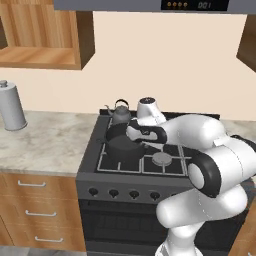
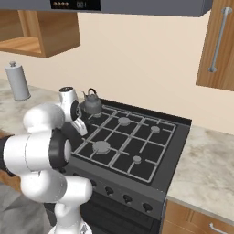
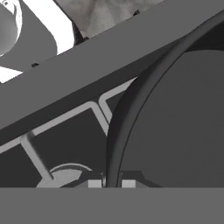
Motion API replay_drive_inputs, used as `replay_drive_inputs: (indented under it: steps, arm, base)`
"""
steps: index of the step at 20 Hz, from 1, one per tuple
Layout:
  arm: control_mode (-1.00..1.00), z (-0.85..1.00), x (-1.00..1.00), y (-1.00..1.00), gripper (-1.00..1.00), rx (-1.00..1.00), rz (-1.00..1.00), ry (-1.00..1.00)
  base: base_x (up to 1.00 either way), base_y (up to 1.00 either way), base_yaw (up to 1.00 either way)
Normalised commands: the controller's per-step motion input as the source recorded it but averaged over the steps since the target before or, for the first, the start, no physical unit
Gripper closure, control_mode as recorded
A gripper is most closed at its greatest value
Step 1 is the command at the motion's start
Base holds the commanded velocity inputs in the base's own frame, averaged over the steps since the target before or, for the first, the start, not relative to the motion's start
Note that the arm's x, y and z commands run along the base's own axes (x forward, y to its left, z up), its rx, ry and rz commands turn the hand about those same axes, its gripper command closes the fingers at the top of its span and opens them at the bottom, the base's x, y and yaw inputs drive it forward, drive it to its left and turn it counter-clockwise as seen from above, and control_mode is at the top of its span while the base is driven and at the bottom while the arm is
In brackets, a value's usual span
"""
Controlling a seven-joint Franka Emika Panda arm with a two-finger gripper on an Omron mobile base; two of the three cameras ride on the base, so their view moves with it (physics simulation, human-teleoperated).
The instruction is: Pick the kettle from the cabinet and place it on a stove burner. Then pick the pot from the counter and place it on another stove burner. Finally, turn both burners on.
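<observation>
Simulated kitchen: a pale marbled stone table [image 1: 45,140] over wooden drawers flanks a black gas stove [image 1: 150,165] set against a cream wall, with an open wooden cabinet [image 1: 45,35] above on the left and a range hood overhead. The kettle [image 1: 120,113] stands upright on the rear left burner of the stove, clear of the cabinet; that first placement is judged complete. The right base view confirms the kettle at the back left corner of the grate, just beyond the arm's wrist. The pot [image 1: 125,145] is over the front left part of the stove, at or just above the grate; whether it rests fully on the grate cannot be told. The gripper [image 3: 111,183] is at the pot's rim: in the hand view the fingers [image 3: 95,183] stand nearly together with the thin dark rim wall between them, so they are judged closed on the pot's edge. The same view shows grey grate bars and a round burner cap [image 3: 65,175] close beside the rim. The pot's placement is therefore judged in its final stage, release not yet made. The row of front knobs [image 1: 124,193] shows no sign of attention, and no flame is visible at any burner; turning on both burners remains outstanding. A tall grey canister [image 1: 11,106] stands on the table at far left, well apart from the work.
</observation>
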Motion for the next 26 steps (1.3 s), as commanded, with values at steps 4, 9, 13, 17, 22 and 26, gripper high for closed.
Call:
replay_drive_inputs:
  steps: [4,9,13,17,22,26]
  arm:
    - [-1.0,-0.13,0.28,0.13,1.0,0.0,0.03,0.03]
    - [-1.0,-0.14,0.25,0.11,1.0,0.0,0.03,0.03]
    - [-1.0,-0.18,0.25,0.08,1.0,0.0,0.01,0.01]
    - [-1.0,-0.19,0.24,0.06,1.0,0.0,0.0,0.01]
    - [-1.0,-0.18,0.24,0.02,1.0,0.0,0.0,0.0]
    - [-1.0,-0.13,0.1,0.01,1.0,0.0,0.0,0.0]
  base:
    - [0.0,0.0,0.0]
    - [0.0,0.0,0.0]
    - [0.0,0.0,0.0]
    - [0.0,0.0,0.0]
    - [0.0,0.0,0.0]
    - [0.0,0.0,0.0]
